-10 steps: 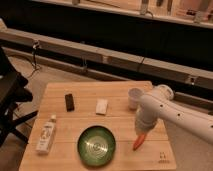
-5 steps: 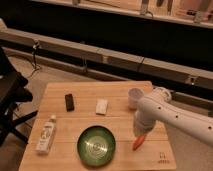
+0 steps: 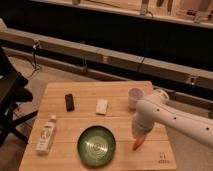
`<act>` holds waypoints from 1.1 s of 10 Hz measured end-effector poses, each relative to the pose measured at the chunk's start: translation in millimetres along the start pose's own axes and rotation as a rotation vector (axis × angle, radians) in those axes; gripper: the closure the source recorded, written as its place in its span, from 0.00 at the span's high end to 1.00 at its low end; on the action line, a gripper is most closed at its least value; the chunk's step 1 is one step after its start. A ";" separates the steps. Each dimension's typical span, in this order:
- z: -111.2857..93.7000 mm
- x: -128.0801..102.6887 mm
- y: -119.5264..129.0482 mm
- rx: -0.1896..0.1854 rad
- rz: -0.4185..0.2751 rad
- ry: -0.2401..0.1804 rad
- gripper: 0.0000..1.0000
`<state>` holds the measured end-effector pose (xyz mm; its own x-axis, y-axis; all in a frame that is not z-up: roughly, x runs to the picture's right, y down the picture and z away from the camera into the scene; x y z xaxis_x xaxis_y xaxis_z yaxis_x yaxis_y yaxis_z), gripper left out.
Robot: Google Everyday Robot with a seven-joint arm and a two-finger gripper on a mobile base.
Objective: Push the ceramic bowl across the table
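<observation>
- My gripper (image 3: 137,144) is pinched shut, empty, low over the table (image 3: 120,94), just right of the ceramic bowl (image 3: 96,146) at the near edge.
- I judge this the approach; next I'd press left against its rim.

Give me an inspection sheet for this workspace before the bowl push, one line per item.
Surface: wooden table, small dark mark near one corner.
Job's things: ceramic bowl, upright near the front edge.
Clutter: white cup, black block, white block, bottle lying down.
Grippers: gripper shut, low beside the bowl, gap between them.
Cables: dark cable by the ledge.
Surroundings: black chair, concrete ledge.
</observation>
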<state>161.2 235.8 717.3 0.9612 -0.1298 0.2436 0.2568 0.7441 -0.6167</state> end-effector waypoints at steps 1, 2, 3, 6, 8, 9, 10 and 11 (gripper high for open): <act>2.3 -1.9 0.1 0.000 -0.005 -0.002 0.02; 4.4 -3.8 0.4 -0.001 -0.009 -0.006 0.02; 6.4 -4.6 1.4 -0.002 -0.012 -0.007 0.02; 13.0 -10.2 2.9 -0.004 -0.028 -0.013 0.02; 16.7 -14.3 3.6 -0.004 -0.036 -0.017 0.02; 19.4 -16.7 5.0 -0.006 -0.039 -0.019 0.02; 20.8 -17.6 5.4 -0.007 -0.041 -0.020 0.02; 22.9 -19.8 5.8 -0.008 -0.046 -0.023 0.02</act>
<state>141.4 257.7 726.0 0.9459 -0.1487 0.2884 0.3013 0.7324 -0.6106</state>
